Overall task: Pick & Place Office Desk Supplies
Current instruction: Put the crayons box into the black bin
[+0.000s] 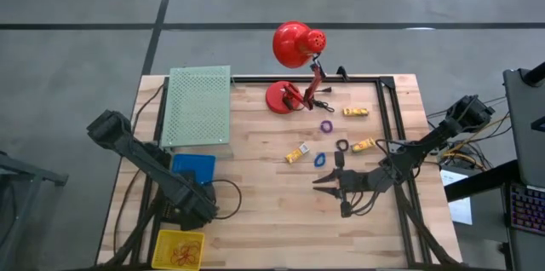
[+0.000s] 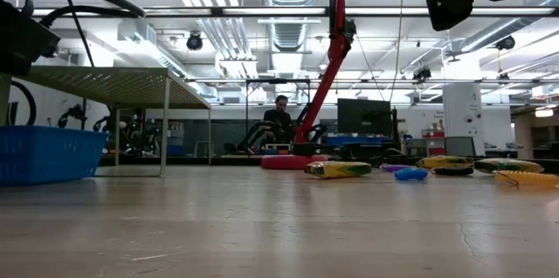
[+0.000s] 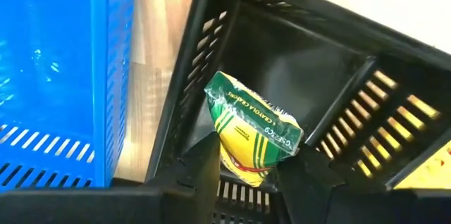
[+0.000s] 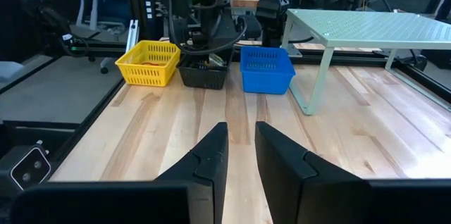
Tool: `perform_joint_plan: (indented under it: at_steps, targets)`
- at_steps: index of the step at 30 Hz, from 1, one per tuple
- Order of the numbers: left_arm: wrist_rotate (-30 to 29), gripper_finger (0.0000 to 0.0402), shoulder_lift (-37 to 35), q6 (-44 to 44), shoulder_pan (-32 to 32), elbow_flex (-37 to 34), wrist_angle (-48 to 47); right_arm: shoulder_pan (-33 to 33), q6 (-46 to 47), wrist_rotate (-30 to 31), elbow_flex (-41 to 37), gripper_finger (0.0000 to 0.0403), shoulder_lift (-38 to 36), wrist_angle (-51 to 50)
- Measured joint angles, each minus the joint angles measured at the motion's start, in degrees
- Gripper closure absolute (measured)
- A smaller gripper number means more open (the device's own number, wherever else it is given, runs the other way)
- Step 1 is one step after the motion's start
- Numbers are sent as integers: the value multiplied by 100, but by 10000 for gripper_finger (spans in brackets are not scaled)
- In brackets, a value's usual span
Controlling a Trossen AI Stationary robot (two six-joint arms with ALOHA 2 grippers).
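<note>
- Left end effector [image 3: 243, 171] is gripping a green-and-yellow crayon pack [image 3: 254, 129] over the black basket [image 3: 296, 48], beside the blue basket [image 3: 56, 76]
- Right end effector [image 4: 239, 146] is hovering above the worktop [image 1: 255, 186], fingers slightly parted and empty
- Yellow packs [image 1: 296, 155], a blue ring [image 1: 320, 159] and a purple ring [image 1: 326, 126] are lying off to its side, near the red lamp [image 1: 294, 45]
</note>
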Motion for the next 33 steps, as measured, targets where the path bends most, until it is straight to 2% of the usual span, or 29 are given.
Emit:
perform_joint_plan:
  at_steps: [16, 20, 28, 33]
  targets:
    - [-24, 261, 0, -36, 4, 0, -11, 0, 0, 2, 0, 319, 0, 0]
    - [-31, 228, 0, -41, 7, 0, 24, 2, 0, 1, 0, 325, 0, -2]
    - [-68, 126, 0, 7, 7, 1, 148, 0, 0, 0, 0, 335, 0, -1]
    - [-63, 93, 0, 20, 7, 2, 145, 2, 0, 1, 0, 329, 0, -2]
